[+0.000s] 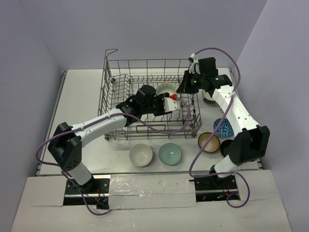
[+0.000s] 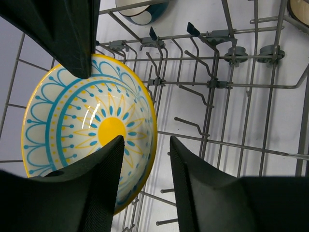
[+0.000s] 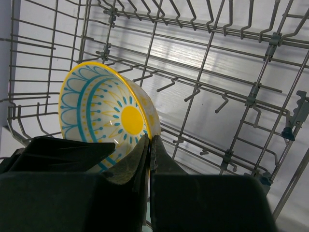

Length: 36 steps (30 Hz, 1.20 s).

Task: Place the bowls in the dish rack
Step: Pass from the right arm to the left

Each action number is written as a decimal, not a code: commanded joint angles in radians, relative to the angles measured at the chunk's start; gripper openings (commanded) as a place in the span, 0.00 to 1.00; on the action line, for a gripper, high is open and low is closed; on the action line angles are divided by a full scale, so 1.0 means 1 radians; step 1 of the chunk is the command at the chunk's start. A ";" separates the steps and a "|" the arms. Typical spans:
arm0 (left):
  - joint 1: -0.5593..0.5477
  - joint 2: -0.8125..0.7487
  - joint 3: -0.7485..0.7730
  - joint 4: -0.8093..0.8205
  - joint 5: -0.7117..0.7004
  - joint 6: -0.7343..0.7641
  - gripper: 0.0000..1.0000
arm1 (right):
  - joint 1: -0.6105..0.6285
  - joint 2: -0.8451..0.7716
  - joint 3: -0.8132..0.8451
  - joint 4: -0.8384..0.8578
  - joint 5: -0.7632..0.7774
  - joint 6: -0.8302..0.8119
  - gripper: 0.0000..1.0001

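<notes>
A bowl (image 1: 166,89) with a yellow rim and a blue and yellow sun pattern is held tilted above the dish rack (image 1: 111,82). My right gripper (image 3: 150,137) is shut on this bowl's (image 3: 104,108) rim. My left gripper (image 2: 146,140) straddles the rim of the same bowl (image 2: 82,121). One finger (image 2: 108,183) is over the inside of the bowl, the other finger (image 2: 190,188) is outside it, and a gap shows beside the rim. In the top view the left gripper (image 1: 165,100) comes from the left and the right gripper (image 1: 180,89) from the right.
In front of the rack sit a white bowl (image 1: 141,154) and a pale green bowl (image 1: 170,154). A tan bowl (image 1: 209,142), a blue patterned bowl (image 1: 223,127) and a dark bowl (image 1: 208,98) lie to its right. Upright tines (image 3: 222,101) line the rack floor.
</notes>
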 commanded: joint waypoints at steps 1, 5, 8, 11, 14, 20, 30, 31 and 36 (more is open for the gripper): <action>-0.006 0.006 0.044 0.028 -0.018 0.011 0.46 | 0.010 -0.044 0.041 0.029 -0.047 -0.004 0.00; -0.007 0.009 0.041 0.050 -0.030 0.003 0.40 | 0.013 -0.041 0.038 0.024 -0.053 -0.010 0.00; -0.013 0.007 0.034 0.074 -0.061 0.003 0.35 | 0.017 -0.038 0.042 0.015 -0.052 -0.019 0.00; -0.018 0.007 0.030 0.082 -0.082 0.006 0.28 | 0.019 -0.038 0.041 0.009 -0.053 -0.019 0.00; -0.029 0.013 0.030 0.082 -0.121 0.012 0.20 | 0.019 -0.032 0.042 -0.003 -0.064 -0.024 0.00; -0.064 0.038 0.017 0.172 -0.263 0.031 0.05 | 0.028 -0.022 0.042 -0.023 -0.073 -0.031 0.00; -0.096 0.124 0.032 0.312 -0.575 0.040 0.00 | 0.047 -0.008 0.025 -0.036 -0.065 -0.048 0.00; -0.098 0.127 0.032 0.317 -0.598 0.042 0.00 | 0.047 -0.006 0.022 -0.034 -0.071 -0.048 0.00; -0.096 0.135 0.041 0.338 -0.656 0.017 0.00 | 0.048 0.005 0.021 -0.046 -0.073 -0.056 0.02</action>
